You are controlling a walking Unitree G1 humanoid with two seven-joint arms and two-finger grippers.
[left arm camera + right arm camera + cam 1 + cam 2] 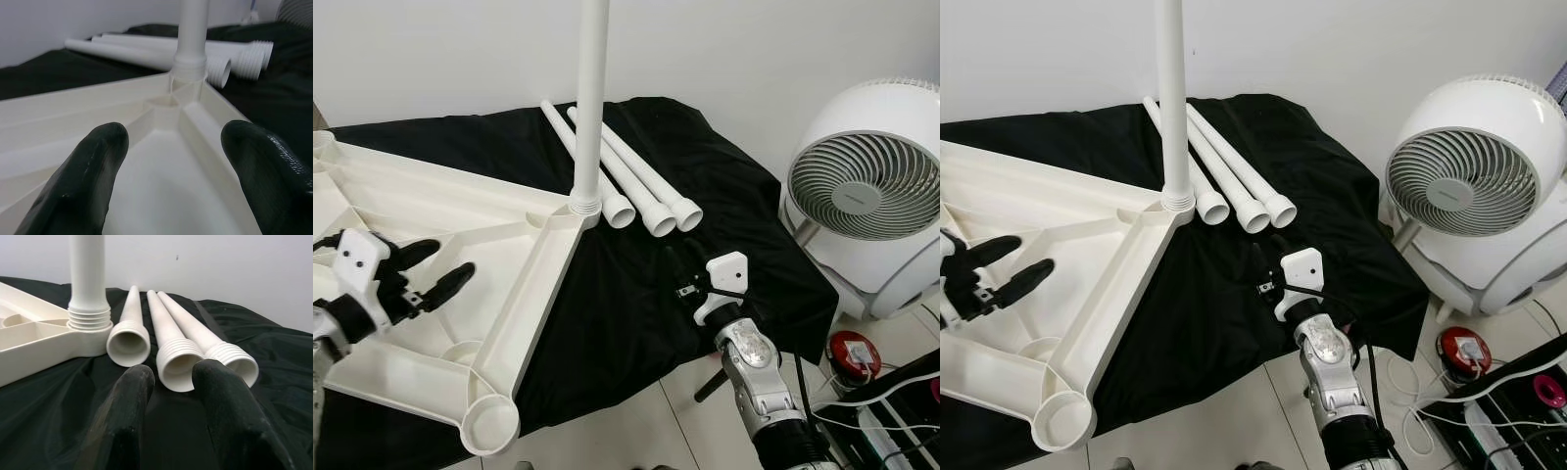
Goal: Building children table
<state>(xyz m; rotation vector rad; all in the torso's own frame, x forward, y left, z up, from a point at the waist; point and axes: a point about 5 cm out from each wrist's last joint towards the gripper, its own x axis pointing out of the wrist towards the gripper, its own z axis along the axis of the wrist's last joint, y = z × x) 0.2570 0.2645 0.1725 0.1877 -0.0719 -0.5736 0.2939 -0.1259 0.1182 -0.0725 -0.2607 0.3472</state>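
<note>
Tabletop (431,225), white plastic, upside down on black cloth (636,294); one leg (590,108) standing upright in its corner socket. Three loose legs (636,186) lying side by side on the cloth just beyond that socket. Left gripper (435,274): jaws wide apart over the tabletop's ribbed underside, holding nothing. Right gripper (173,396): jaws apart, empty, low over the cloth near the loose legs' threaded ends. Fan (867,186) stands beyond the cloth's right edge.

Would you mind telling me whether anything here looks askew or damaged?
Nothing stands out: the upturned tabletop lies flat on the black cloth, one leg stands upright in its corner socket, and three loose legs lie side by side.
</note>
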